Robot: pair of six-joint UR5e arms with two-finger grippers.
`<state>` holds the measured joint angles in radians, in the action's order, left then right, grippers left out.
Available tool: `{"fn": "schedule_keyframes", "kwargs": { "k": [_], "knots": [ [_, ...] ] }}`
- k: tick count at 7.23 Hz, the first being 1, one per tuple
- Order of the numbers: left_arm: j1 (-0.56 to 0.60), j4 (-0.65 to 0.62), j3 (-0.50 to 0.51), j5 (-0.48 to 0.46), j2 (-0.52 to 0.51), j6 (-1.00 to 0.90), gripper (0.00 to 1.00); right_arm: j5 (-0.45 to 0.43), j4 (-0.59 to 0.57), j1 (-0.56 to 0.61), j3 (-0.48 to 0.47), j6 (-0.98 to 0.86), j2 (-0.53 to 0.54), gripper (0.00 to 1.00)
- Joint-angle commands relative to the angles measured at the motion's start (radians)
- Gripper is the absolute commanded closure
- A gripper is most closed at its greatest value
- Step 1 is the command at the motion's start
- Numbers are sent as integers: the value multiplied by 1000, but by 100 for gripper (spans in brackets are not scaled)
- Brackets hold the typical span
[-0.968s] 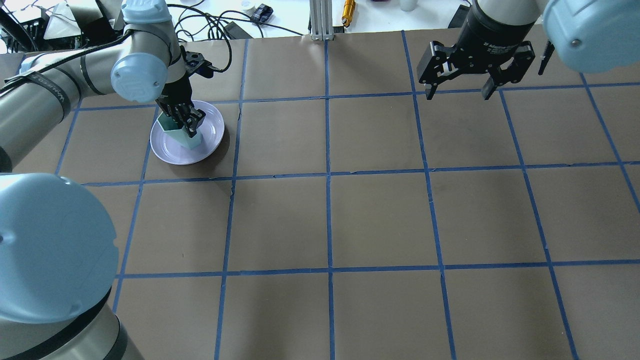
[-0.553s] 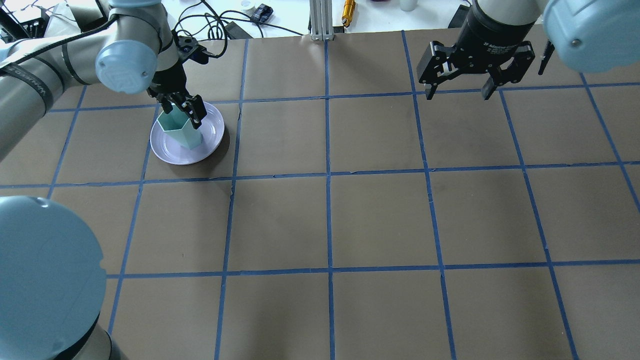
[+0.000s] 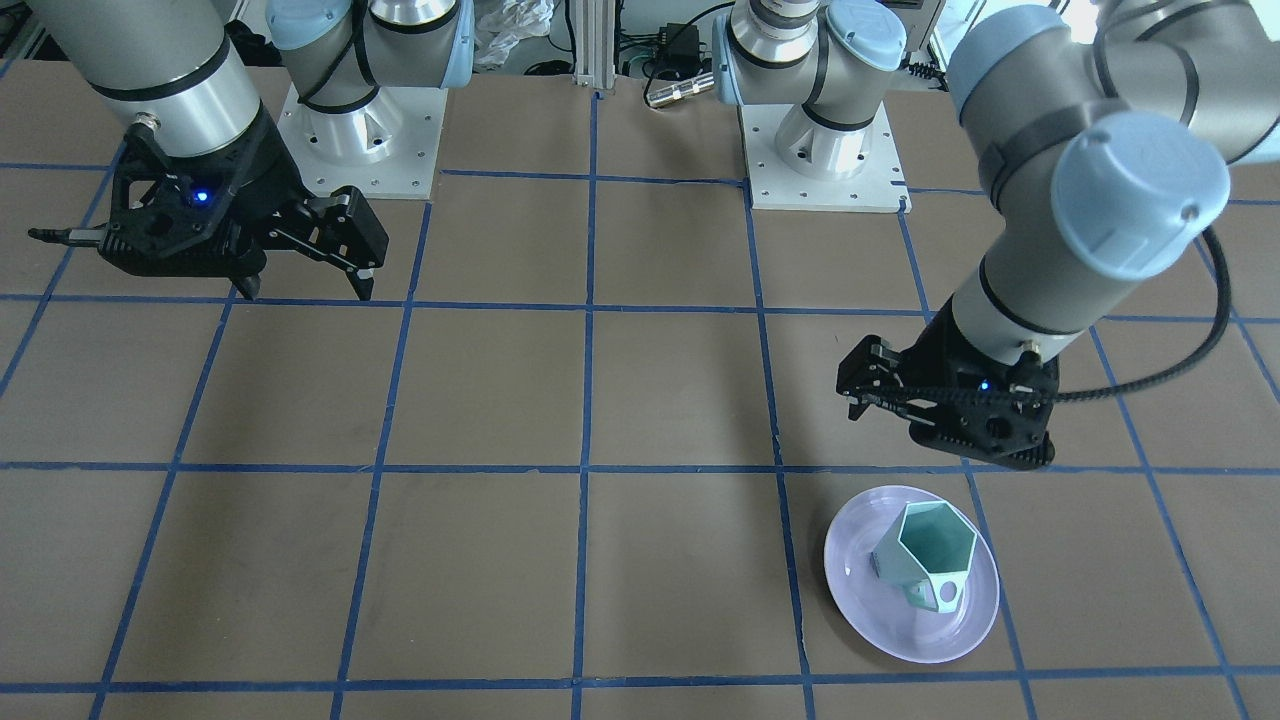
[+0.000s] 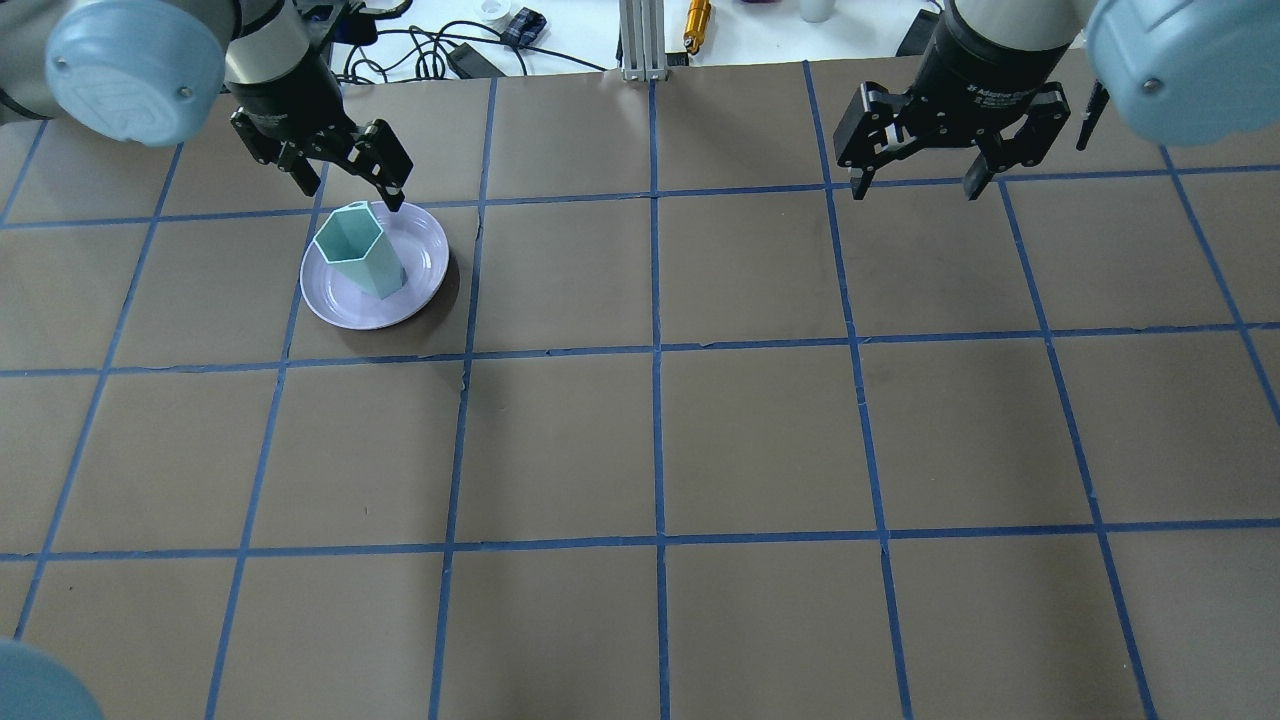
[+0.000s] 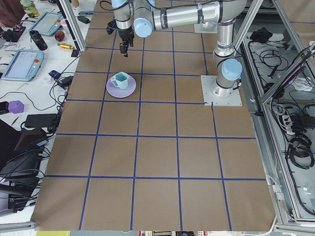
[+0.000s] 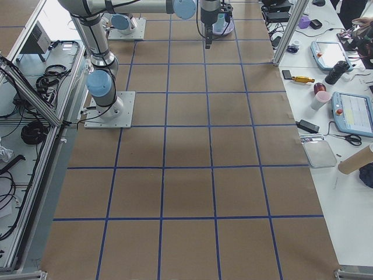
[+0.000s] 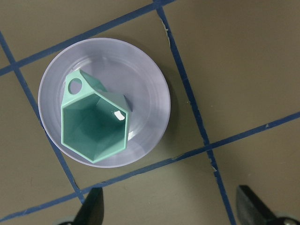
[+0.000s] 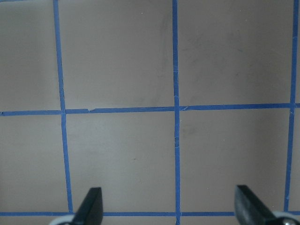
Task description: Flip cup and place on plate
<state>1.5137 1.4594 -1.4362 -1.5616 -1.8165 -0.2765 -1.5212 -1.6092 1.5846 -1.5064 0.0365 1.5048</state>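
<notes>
- While the left pincer (image 4: 351, 193) is hanging over the far rim of the plate (image 4: 345, 310), its jaws are standing wide apart and gripping nothing.
- The cup (image 4: 355, 250) is sitting upright on the lavender plate, hexagonal mouth facing up, with its handle showing a round hole.
- The right pincer (image 4: 915, 188) is hovering well apart from both, over the brown surface (image 4: 760, 440) crossed by blue tape lines, with its jaws spread wide and empty.
- No readable print is showing on the right pincer's black body.
</notes>
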Motion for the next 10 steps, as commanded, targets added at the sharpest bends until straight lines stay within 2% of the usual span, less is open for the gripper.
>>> {"fn": "schedule_keyframes", "kwargs": {
  "k": [1, 4, 6, 7, 10],
  "knots": [
    [75, 53, -16, 8, 106, 208, 0, 1, 0, 0, 0, 0, 0, 0],
    [92, 52, -119, 9, 218, 250, 0, 0, 0, 0, 0, -1, 0, 0],
    [92, 64, -154, 6, 253, 252, 0, 1, 0, 0, 0, -1, 0, 0],
    [82, 102, -164, -23, 267, 249, 0, 1, 0, 0, 0, 0, 0, 0],
    [71, 101, -150, -25, 264, 247, 0, 1, 2, 0, 0, -1, 0, 0]
  ]
}}
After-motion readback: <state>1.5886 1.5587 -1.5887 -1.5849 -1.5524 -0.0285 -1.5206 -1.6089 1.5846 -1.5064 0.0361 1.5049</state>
